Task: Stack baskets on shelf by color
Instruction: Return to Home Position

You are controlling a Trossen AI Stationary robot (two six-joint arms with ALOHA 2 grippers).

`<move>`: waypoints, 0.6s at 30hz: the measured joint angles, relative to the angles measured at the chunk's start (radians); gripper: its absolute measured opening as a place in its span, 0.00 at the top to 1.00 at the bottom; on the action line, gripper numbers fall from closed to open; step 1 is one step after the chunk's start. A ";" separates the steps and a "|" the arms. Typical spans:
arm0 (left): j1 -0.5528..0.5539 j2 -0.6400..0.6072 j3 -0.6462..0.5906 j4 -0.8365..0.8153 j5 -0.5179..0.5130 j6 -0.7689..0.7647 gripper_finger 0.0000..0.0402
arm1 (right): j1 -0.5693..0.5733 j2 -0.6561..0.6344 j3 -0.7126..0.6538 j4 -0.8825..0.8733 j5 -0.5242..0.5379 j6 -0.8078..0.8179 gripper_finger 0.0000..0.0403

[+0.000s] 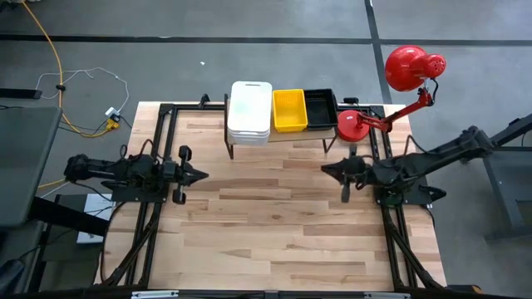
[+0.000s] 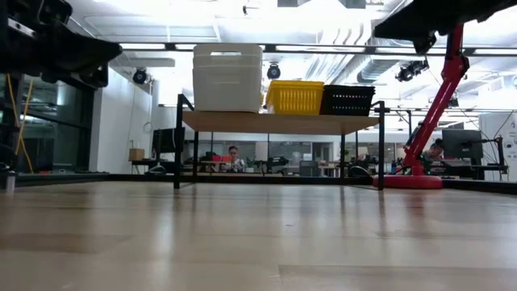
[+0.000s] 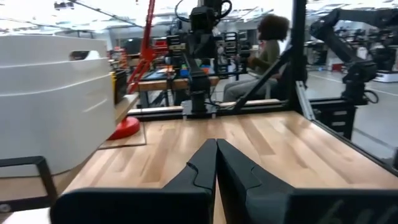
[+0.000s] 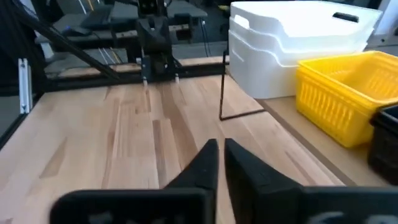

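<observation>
Three groups of baskets sit in a row on the shelf (image 2: 279,123), which stands at the far edge of the table (image 1: 274,241). At the left is a stack of white baskets (image 1: 249,108), in the middle a yellow basket (image 1: 289,110), and at the right a black basket (image 1: 320,106), each touching the one beside it. The white ones are smooth-walled with rounded corners and a handle slot, nested so that stepped rims show. The stack rises well above the other two. The yellow and black ones have slatted walls and look about equally low.

How many white baskets are nested cannot be counted for sure, nor whether the yellow one holds others inside it. In the right wrist view the black basket is cut off at the frame's edge, and in the left wrist view the white stack hides nearly all of the row behind it.

A red lamp (image 1: 366,124) stands just right of the shelf. The left gripper (image 1: 199,175) hangs over the table's left side and the right gripper (image 1: 329,170) over its right side. Both are well apart from the shelf, fingers pressed together and holding nothing.
</observation>
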 joint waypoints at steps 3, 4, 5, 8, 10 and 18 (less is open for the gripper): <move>0.010 0.000 0.000 0.002 -0.002 0.000 1.00 | -0.006 -0.047 -0.061 0.065 -0.027 -0.020 0.96; 0.011 0.000 0.000 0.005 0.002 -0.001 1.00 | -0.016 -0.059 -0.093 0.099 -0.058 -0.031 0.96; 0.011 0.000 0.000 0.010 0.010 -0.009 1.00 | -0.030 -0.068 -0.125 0.136 -0.099 -0.041 0.97; 0.011 0.000 0.000 0.011 0.038 -0.028 1.00 | -0.109 -0.090 -0.200 0.261 -0.225 -0.055 0.99; 0.009 0.000 0.000 0.009 0.065 -0.030 1.00 | -0.190 -0.103 -0.212 0.305 -0.311 -0.059 0.99; 0.009 0.001 0.000 0.008 0.067 -0.027 1.00 | -0.453 -0.130 -0.212 0.260 -0.500 -0.072 1.00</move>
